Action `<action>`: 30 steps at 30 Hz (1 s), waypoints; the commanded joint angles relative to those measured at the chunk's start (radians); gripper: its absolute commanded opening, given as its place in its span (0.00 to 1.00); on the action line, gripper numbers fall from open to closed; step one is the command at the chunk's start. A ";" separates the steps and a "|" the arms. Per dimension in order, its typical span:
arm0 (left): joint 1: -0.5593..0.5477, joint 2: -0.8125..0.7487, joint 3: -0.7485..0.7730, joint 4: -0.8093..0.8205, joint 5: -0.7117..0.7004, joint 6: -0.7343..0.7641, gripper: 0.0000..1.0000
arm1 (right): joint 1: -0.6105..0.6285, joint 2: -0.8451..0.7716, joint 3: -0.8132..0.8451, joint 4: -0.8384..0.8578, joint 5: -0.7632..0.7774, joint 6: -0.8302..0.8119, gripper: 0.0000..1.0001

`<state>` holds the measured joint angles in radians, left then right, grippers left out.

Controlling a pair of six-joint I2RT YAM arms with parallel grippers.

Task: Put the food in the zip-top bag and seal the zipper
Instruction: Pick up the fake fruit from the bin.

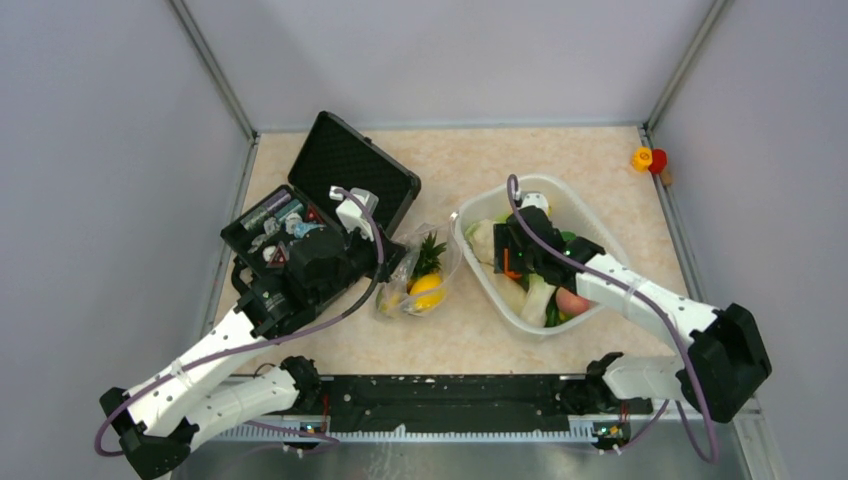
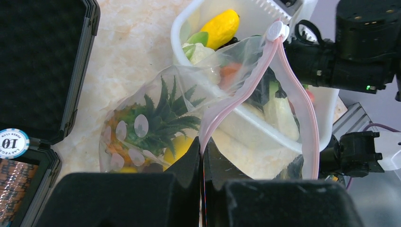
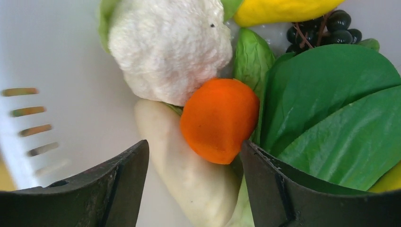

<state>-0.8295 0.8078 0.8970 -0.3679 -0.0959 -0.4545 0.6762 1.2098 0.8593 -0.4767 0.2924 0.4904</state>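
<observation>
Right wrist view: the right end effector (image 3: 194, 165) stands apart astride the glossy orange toy fruit (image 3: 218, 119) in the white oval plastic tub (image 3: 56, 56). The left end effector (image 2: 202, 151) is clamped on the pink press-seal zipper strip (image 2: 246, 90) of the crinkly transparent bag (image 2: 132, 109) beside the tub. Likely faults: the orange squirts out on closing; the strip slips and the mouth collapses.

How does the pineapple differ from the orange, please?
The pineapple lies inside the zip-top bag; the orange lies in the white tub. The pineapple has a spiky green crown; the orange is smooth and rounded. The orange sits between the fingers of the open right gripper; the left gripper pinches only the zipper, not the pineapple. Both are toy food.
</observation>
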 commanded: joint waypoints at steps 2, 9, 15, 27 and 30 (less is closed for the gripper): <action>-0.003 -0.001 0.006 0.016 -0.018 0.008 0.02 | -0.010 0.087 0.073 -0.063 0.088 0.006 0.69; -0.002 -0.011 0.002 0.020 -0.031 0.011 0.02 | -0.012 0.185 0.094 -0.117 0.215 0.000 0.78; -0.002 0.011 0.015 0.012 -0.023 0.017 0.02 | -0.012 0.173 0.074 -0.039 0.164 0.000 0.48; -0.002 -0.002 0.001 0.020 -0.035 0.013 0.03 | -0.012 -0.250 -0.137 0.260 0.070 -0.017 0.34; -0.002 0.003 0.000 0.022 -0.032 0.013 0.03 | -0.012 -0.309 -0.154 0.275 0.068 0.005 0.33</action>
<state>-0.8295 0.8139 0.8970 -0.3748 -0.1211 -0.4465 0.6708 0.9581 0.7315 -0.3023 0.3870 0.4904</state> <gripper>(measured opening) 0.028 0.569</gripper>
